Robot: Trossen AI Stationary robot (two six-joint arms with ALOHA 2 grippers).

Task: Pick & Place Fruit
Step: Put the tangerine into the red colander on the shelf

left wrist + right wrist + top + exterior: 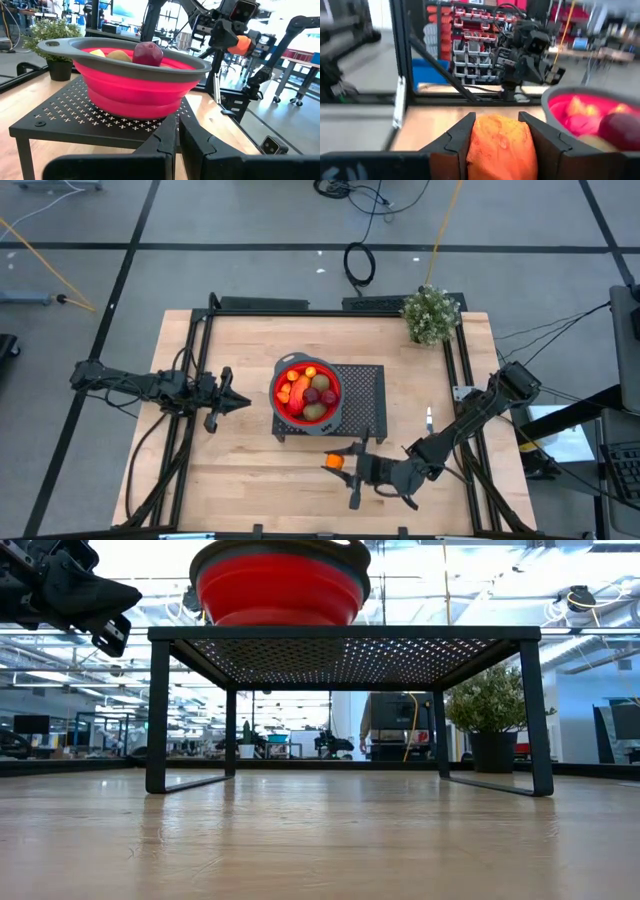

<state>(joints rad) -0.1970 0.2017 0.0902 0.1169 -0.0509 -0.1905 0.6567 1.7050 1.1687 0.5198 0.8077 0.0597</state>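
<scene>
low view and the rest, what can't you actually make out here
- Low view: the fruit inside the red bowl with the grey rim is hidden by its wall; the right gripper is out of frame.
- High view: the thin pale-handled utensil is too small to identify.
- Right wrist view: the orange fruit piece between the right gripper fingers is cut off at the frame's edge, and the left arm beyond is blurred.

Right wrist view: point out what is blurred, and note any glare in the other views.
Right wrist view: the left edge and room behind smear, while the orange fruit in the right hand stays fairly crisp. Low view: bright ceiling lights wash out behind the red bowl. Left wrist view: backlit windows glare.
</scene>
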